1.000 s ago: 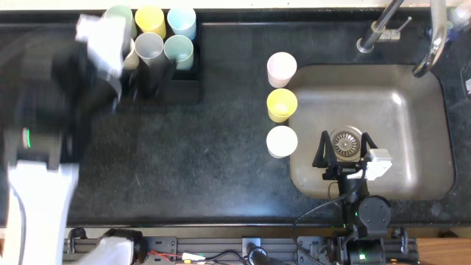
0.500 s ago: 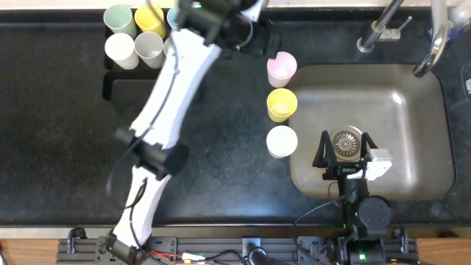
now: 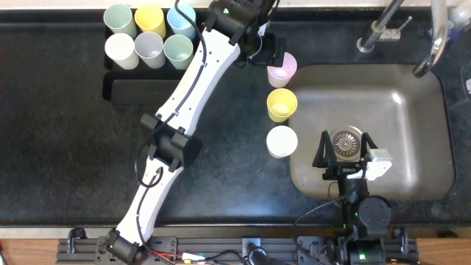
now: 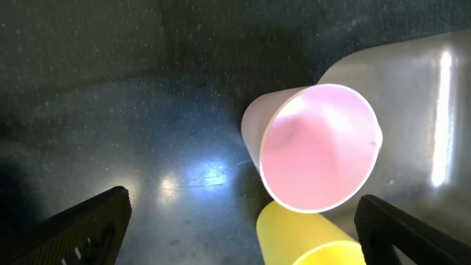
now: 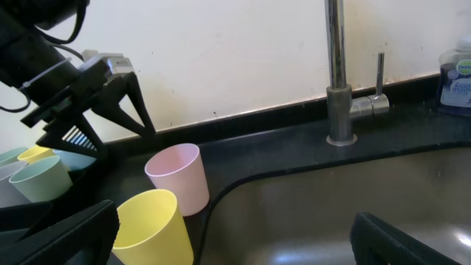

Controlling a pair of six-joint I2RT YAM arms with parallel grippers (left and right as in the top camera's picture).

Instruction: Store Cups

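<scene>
A pink cup [image 3: 282, 68] stands upright on the dark counter by the sink's far left corner, with a yellow cup [image 3: 282, 104] and a white cup [image 3: 281, 141] in a row nearer me. My left gripper [image 3: 266, 46] hangs open above the pink cup [image 4: 320, 147], fingers spread wide to either side, touching nothing. The black rack [image 3: 140, 88] at the back left holds several upright cups, among them a white one [image 3: 120, 50]. Over the sink my right gripper [image 3: 344, 147] stands open and empty, looking at the pink cup [image 5: 179, 177] and yellow cup [image 5: 151, 221].
The steel sink [image 3: 412, 110] takes up the right side, its drain [image 3: 346, 141] under the right gripper. A tap [image 3: 379, 29] rises behind it, a soap bottle [image 5: 455, 77] at the far right. The left arm's long white link [image 3: 195, 88] crosses the counter diagonally.
My left arm has swung from the rack at the back left across to above the pink cup. A white cup now shows in the rack's front left slot. The right arm has not moved.
</scene>
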